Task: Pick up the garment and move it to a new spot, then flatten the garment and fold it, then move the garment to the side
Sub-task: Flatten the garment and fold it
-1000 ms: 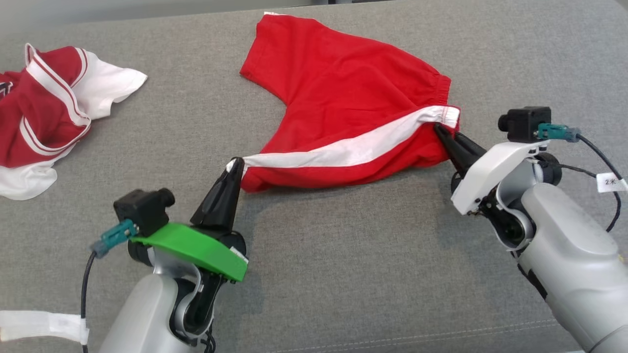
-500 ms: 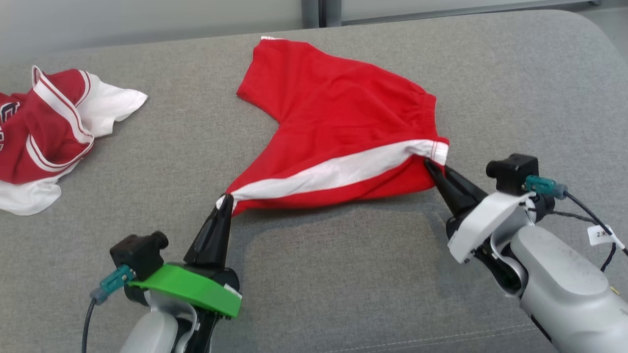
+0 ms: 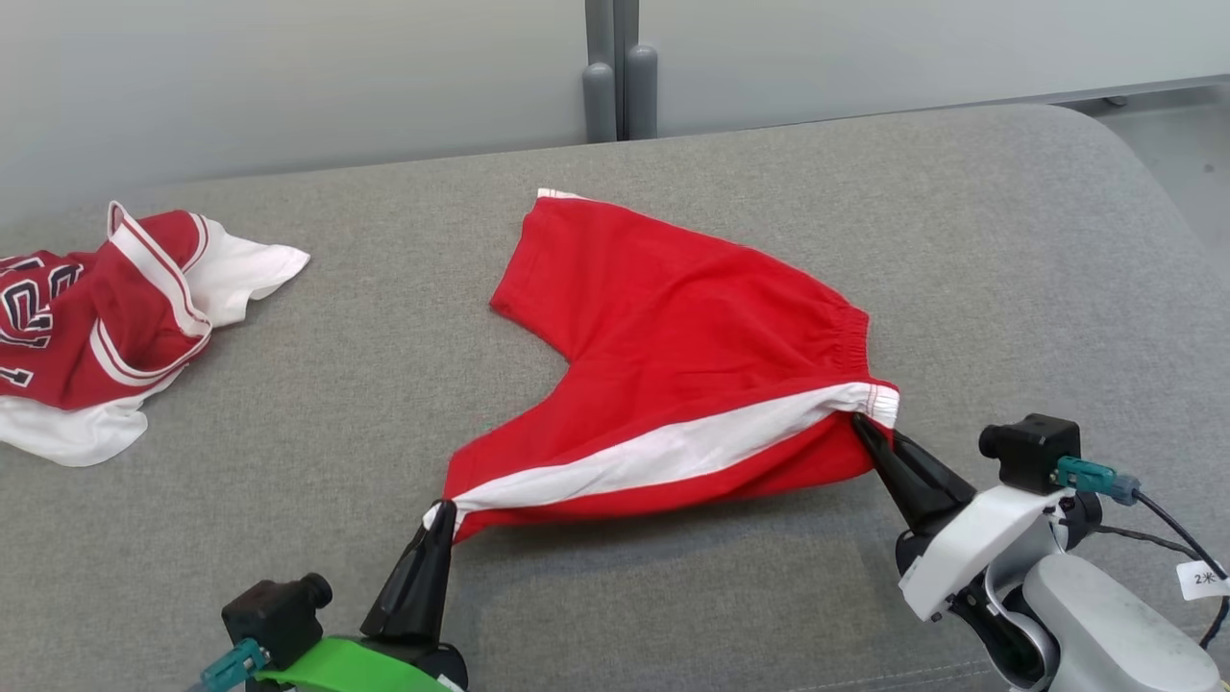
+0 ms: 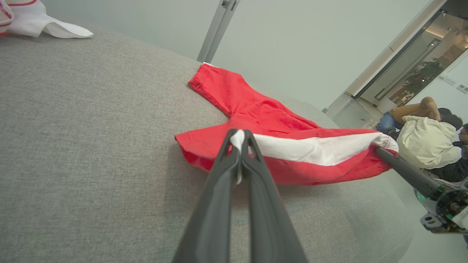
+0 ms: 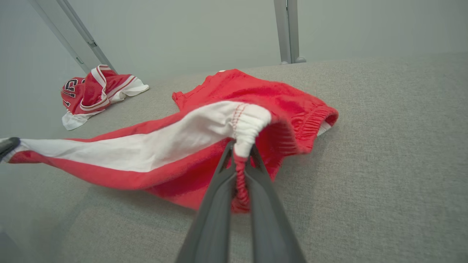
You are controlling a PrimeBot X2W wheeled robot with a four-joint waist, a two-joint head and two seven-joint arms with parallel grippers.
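Observation:
The garment [image 3: 673,365] is a pair of red shorts with a white side stripe, spread on the grey cushion. My left gripper [image 3: 442,509] is shut on the hem end of the stripe [image 4: 239,137]. My right gripper [image 3: 858,423] is shut on the elastic waistband at the stripe's other end [image 5: 241,153]. The near edge hangs taut and lifted between the two grippers, while the far leg [image 3: 548,240] lies on the cushion. In the left wrist view the right gripper's fingers [image 4: 398,170] pinch the waistband.
A crumpled red-and-white jersey [image 3: 106,317] lies at the far left of the cushion [image 3: 288,481]. A grey wall with a vertical post [image 3: 615,77] runs behind the cushion's back edge. People sit in the distance [image 4: 424,138].
The head camera has tilted, so the whole scene sits lower in the picture. Both grippers keep their grip on the shorts, whose near edge has drawn back toward me.

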